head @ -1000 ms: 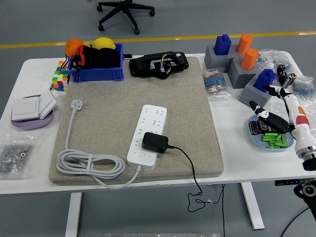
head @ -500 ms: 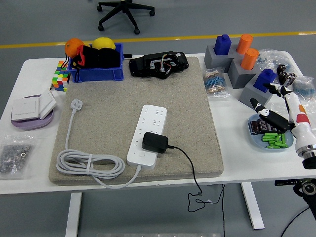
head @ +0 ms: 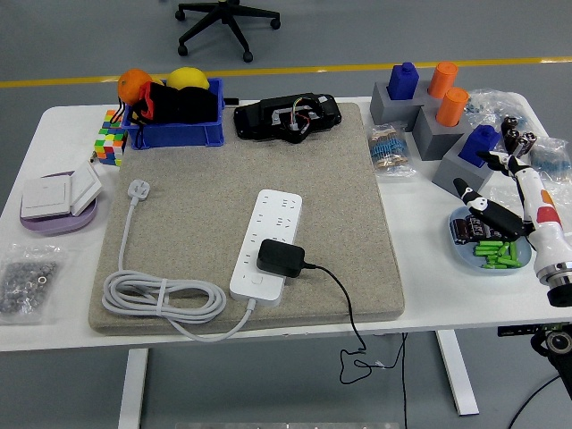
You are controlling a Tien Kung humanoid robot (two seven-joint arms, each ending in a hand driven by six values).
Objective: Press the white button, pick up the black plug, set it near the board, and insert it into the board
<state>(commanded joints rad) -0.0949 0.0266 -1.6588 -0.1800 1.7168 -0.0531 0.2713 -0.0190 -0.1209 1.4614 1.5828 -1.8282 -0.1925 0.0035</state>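
A: Right hand, white w/ black fingers, hangs over the table's right edge, fingers spread & relaxed, nothing in it. Left hand not in view.

B: Where's the job's stuff?

A: Well off to its left. White power strip lies on the beige felt mat, long axis running near-to-far, tilted a bit right at the far end. Black plug adapter sits on the strip's near end, already seated by the look of it; black cord trails right, then drops over the table's near edge. Can't make out a white button on the strip for sure.

B: So which arm?

A: Right's the only one showing, so prob that one. It'd need to sweep left and toward the near edge, across the mat.

B: Anything in the way?

A: Directly under the hand: light blue dish of green batteries. Just beyond: grey blocks w/ blue & orange pegs. Between hand & strip the mat's bare. Coiled white cable is on the strip's far side, no bother.
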